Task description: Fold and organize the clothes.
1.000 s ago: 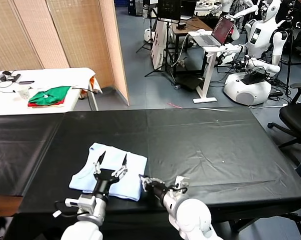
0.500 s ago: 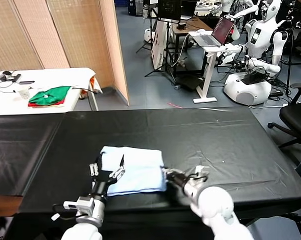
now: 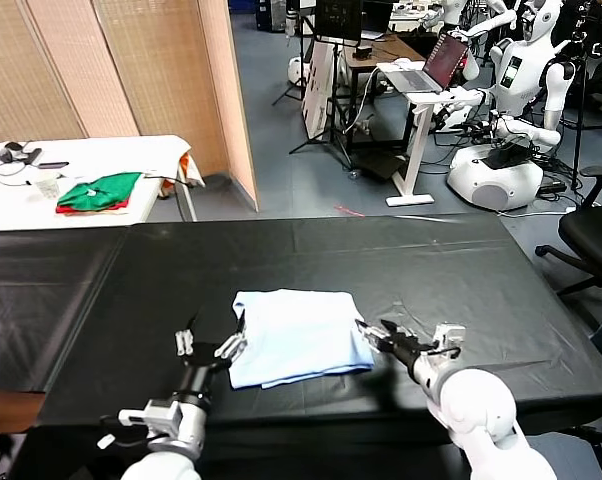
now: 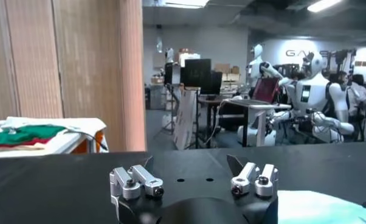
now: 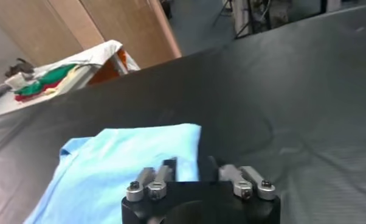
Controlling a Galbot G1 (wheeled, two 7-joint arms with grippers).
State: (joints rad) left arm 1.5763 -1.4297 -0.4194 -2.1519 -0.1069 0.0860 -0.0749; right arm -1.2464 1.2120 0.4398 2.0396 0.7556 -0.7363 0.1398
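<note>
Folded shirt on black table

Pale light-blue shirt (image 3: 297, 335) of thin fabric lies flat, folded into a rough rectangle, near the table's front edge, about mid-width. Surface lightly creased; left edge uneven, front-left corner sticking out.

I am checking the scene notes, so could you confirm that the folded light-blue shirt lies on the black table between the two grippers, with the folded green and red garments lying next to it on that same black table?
Not quite. The light-blue shirt does lie on the black table between the left gripper and the right gripper, but the green and red garments lie on the separate white table behind, as the head view shows.
</note>
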